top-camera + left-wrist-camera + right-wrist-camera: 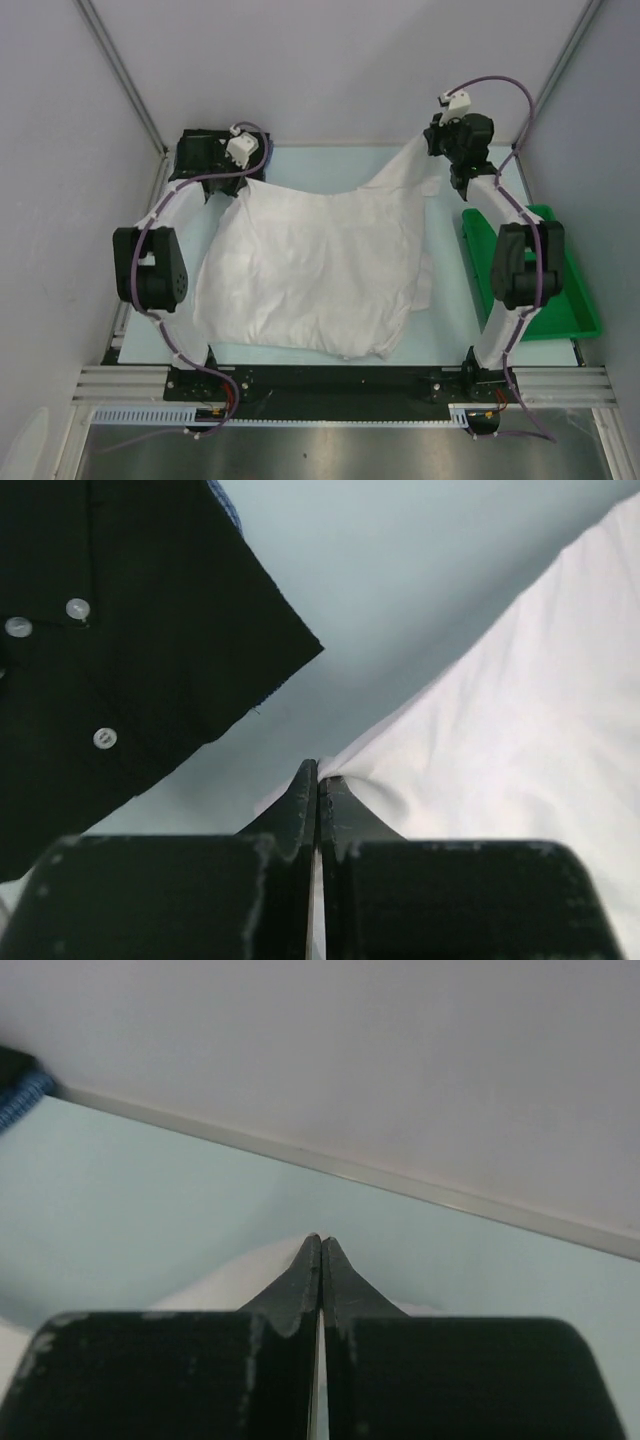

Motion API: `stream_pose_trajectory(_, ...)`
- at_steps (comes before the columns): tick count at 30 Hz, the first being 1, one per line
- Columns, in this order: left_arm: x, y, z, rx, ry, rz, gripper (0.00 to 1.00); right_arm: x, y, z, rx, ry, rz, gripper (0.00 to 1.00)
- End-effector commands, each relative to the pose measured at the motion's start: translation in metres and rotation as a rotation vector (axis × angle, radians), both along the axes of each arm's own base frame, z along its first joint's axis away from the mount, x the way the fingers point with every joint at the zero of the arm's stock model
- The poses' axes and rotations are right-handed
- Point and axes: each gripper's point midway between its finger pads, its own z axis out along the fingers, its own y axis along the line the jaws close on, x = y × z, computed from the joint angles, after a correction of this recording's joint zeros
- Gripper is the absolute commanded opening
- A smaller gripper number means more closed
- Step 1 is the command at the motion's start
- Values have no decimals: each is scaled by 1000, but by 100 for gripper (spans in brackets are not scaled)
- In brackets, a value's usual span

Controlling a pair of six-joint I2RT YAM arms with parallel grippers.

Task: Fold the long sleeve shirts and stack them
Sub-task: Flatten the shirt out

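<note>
At the worktop's (450,335) far left corner the left gripper (318,772) is closed on an edge of the white shirt (310,270), the black shirt (120,650) just beside it. The white shirt spreads over the worktop's middle, its far right corner rising to the right gripper (321,1245), closed and apparently pinching the cloth. A green tray (575,310) sits at the right edge.

The creased white shirt (310,270) lies spread out, both far corners lifted; the black shirt (110,650), white-buttoned, lies beside its left corner.
</note>
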Motion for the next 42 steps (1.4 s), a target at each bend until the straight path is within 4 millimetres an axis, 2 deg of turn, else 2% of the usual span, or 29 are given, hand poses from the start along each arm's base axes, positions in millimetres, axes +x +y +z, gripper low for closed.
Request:
stream_pose_trajectory(1, 40, 9, -6, 60, -26, 15, 0, 48, -5, 13, -48, -108, -26, 0)
stream_pose_trajectory(2, 46, 14, -24, 82, 8, 34, 0, 57, -5, 23, -46, -126, -25, 0)
stream_pose_trajectory(3, 55, 16, -20, 95, -8, 39, 0, 68, -2, -2, -49, -81, -16, 0)
stream_pose_trajectory(4, 58, 18, -25, 111, 4, 37, 0, 73, -2, -5, -49, -67, -16, 0)
stream_pose_trajectory(5, 63, 21, -39, 127, 28, 51, 0, 81, 2, 5, -46, -87, -11, 0)
stream_pose_trajectory(6, 70, 23, -34, 135, 14, 59, 0, 90, 6, -15, -47, -55, -5, 0)
stream_pose_trajectory(8, 75, 28, -42, 154, 31, 79, 0, 98, 12, -30, -43, -16, -1, 0)
stream_pose_trajectory(9, 76, 30, -45, 158, 38, 84, 0, 106, 20, -31, -42, -18, 13, 0)
stream_pose_trajectory(10, 76, 31, -48, 160, 52, 90, 0, 108, 21, -44, -48, 24, 6, 7)
stream_pose_trajectory(11, 77, 33, -47, 163, 54, 100, 0, 111, 23, -44, -45, 32, 4, 15)
stream_pose_trajectory(12, 79, 39, -50, 181, 61, 122, 0, 114, 25, -37, -43, 24, 4, 24)
stream_pose_trajectory(13, 77, 43, -53, 185, 78, 142, 0, 115, 22, -54, -49, 76, -4, 40)
stream_pose_trajectory(15, 78, 50, -50, 179, 92, 172, 0, 117, 9, -48, -37, 78, -30, 51)
stream_pose_trajectory(17, 77, 48, -47, 158, 97, 185, 0, 110, 0, -53, -13, 138, -41, 62)
stream_pose_trajectory(18, 76, 65, -46, 152, 104, 220, 3, 107, -6, -54, -3, 157, -49, 65)
stream_pose_trajectory(19, 75, 66, -44, 149, 105, 222, 4, 103, -18, -54, 16, 186, -65, 68)
stream_pose_trajectory(21, 71, 67, -44, 139, 116, 223, 13, 96, -27, -62, 67, 237, -85, 68)
stream_pose_trajectory(22, 70, 63, -40, 127, 113, 210, 18, 89, -31, -77, 78, 283, -88, 66)
stream_pose_trajectory(23, 68, 61, -38, 121, 115, 203, 27, 85, -33, -79, 85, 296, -90, 65)
stream_pose_trajectory(24, 66, 60, -36, 113, 116, 200, 31, 82, -33, -86, 85, 315, -89, 65)
stream_pose_trajectory(26, 65, 57, -26, 100, 102, 193, 43, 73, -31, -110, 104, 395, -100, 62)
stream_pose_trajectory(27, 63, 57, -24, 99, 106, 194, 46, 68, -48, -121, 121, 441, -133, 61)
stream_pose_trajectory(29, 62, 58, -12, 100, 88, 194, 53, 62, -54, -138, 126, 495, -158, 59)
stream_pose_trajectory(31, 61, 58, 0, 102, 70, 199, 66, 58, -61, -155, 120, 542, -204, 57)
stream_pose_trajectory(32, 60, 58, 11, 101, 53, 201, 78, 56, -62, -160, 120, 552, -212, 57)
stream_pose_trajectory(34, 58, 58, 20, 104, 41, 199, 80, 55, -64, -173, 121, 581, -237, 59)
stream_pose_trajectory(35, 56, 58, 32, 104, 23, 197, 81, 56, -62, -174, 122, 584, -235, 60)
stream_pose_trajectory(39, 51, 58, 56, 103, -8, 197, 83, 52, -59, -204, 111, 659, -263, 60)
stream_pose_trajectory(42, 50, 55, 71, 77, -21, 207, 84, 45, -66, -220, 113, 709, -325, 60)
